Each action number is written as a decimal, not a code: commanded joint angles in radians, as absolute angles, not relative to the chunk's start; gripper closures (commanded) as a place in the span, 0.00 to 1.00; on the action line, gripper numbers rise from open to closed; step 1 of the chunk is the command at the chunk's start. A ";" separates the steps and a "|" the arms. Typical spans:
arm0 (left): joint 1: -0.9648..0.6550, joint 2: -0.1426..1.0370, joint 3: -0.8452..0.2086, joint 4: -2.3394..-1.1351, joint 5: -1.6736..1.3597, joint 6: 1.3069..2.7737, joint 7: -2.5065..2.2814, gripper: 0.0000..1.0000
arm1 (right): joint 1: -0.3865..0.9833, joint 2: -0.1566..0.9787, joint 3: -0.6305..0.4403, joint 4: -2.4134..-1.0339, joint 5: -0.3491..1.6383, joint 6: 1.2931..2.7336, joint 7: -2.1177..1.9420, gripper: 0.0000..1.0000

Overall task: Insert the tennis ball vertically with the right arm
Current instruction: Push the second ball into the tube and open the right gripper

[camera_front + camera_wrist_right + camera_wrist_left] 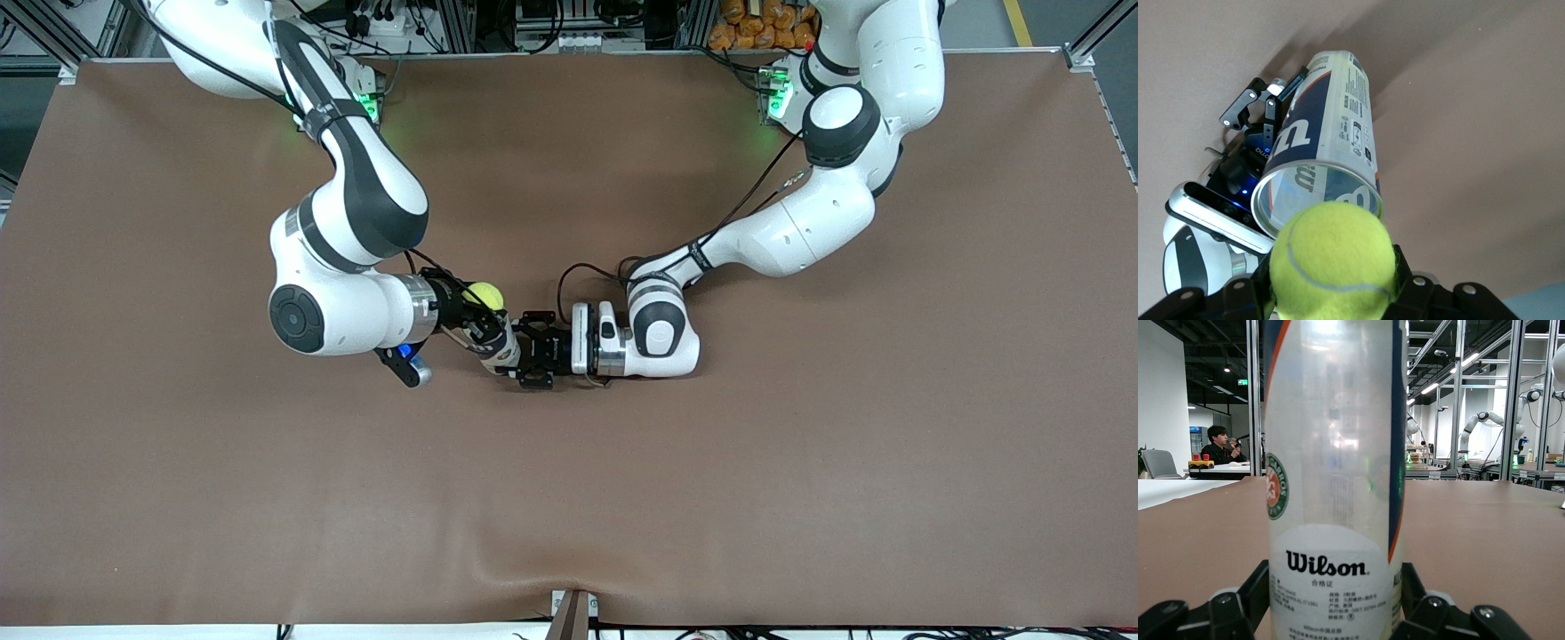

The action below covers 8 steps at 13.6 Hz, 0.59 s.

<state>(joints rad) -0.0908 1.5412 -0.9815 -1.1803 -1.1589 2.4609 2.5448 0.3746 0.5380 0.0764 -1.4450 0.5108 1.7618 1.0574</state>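
While the two arms met over the middle of the brown table, the front view showed the right gripper clamped on the tennis ball, just beside the upright can gripped by the left gripper. From the left wrist, the clear Wilson can stood between the fingers. From the right wrist, the ball sat between the closed fingers, over the can's open mouth.
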 commanded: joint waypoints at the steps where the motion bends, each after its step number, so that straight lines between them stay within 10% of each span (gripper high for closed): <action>1: -0.090 1.546 -0.983 -1.175 -1.187 2.451 2.571 0.19 | 0.362 0.540 0.084 -1.414 0.512 1.747 1.072 1.00; 6: -0.091 1.545 -0.985 -1.175 -1.189 2.451 2.571 0.19 | 0.360 0.554 0.083 -1.414 0.514 1.759 1.074 0.87; 7: -0.091 1.545 -0.983 -1.175 -1.189 2.451 2.571 0.15 | 0.360 0.557 0.083 -1.414 0.514 1.766 1.072 0.63; 8: -0.091 1.545 -0.983 -1.175 -1.189 2.451 2.571 0.13 | 0.362 0.560 0.083 -1.414 0.514 1.767 1.072 0.06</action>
<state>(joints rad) -0.0906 1.5405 -0.9811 -1.1803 -1.1596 2.4609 2.5448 0.3719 0.5421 0.0730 -1.4346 0.5108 1.7656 1.0583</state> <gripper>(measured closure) 0.154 0.330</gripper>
